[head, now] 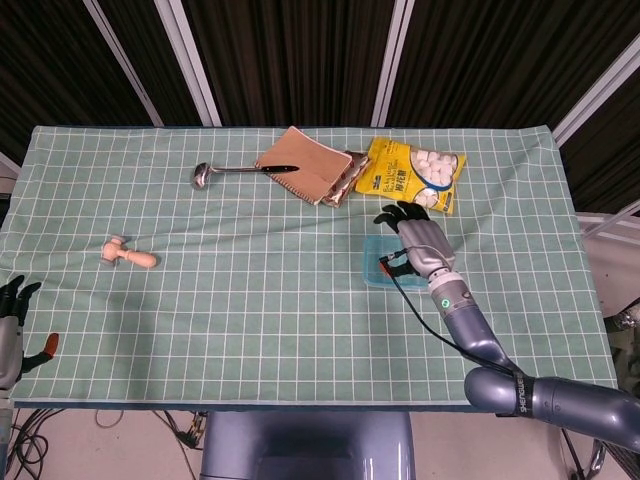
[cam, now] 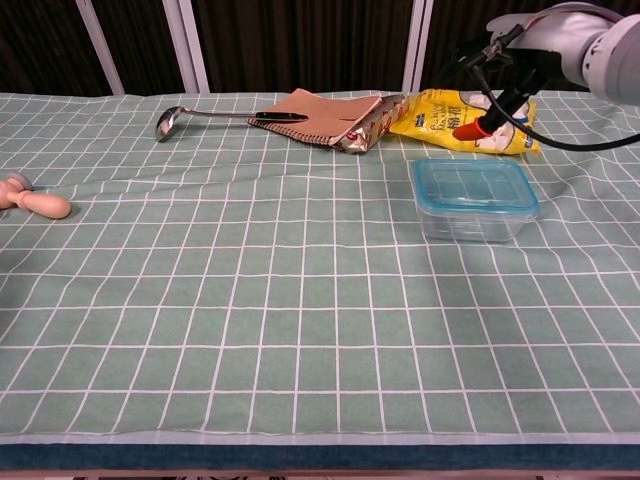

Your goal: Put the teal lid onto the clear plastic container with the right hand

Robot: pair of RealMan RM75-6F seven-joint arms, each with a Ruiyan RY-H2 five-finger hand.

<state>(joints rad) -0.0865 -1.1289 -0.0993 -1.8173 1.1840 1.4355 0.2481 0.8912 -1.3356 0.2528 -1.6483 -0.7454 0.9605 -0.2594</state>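
Note:
The clear plastic container [cam: 470,222] stands on the right part of the table with the teal lid [cam: 473,185] lying flat on top of it. In the head view the container [head: 373,262] is partly covered by my right hand [head: 416,242]. In the chest view that right hand [cam: 512,52] hangs well above and behind the container, fingers spread, holding nothing and touching nothing. My left hand [head: 12,322] stays off the table's front left corner, fingers apart and empty.
Behind the container lie a yellow snack bag [cam: 462,112], a brown notebook [cam: 318,108] with a wrapper beside it, and a metal ladle [cam: 172,119]. A small wooden piece [cam: 32,200] rests at the left. A green checked cloth [cam: 300,330] covers the table.

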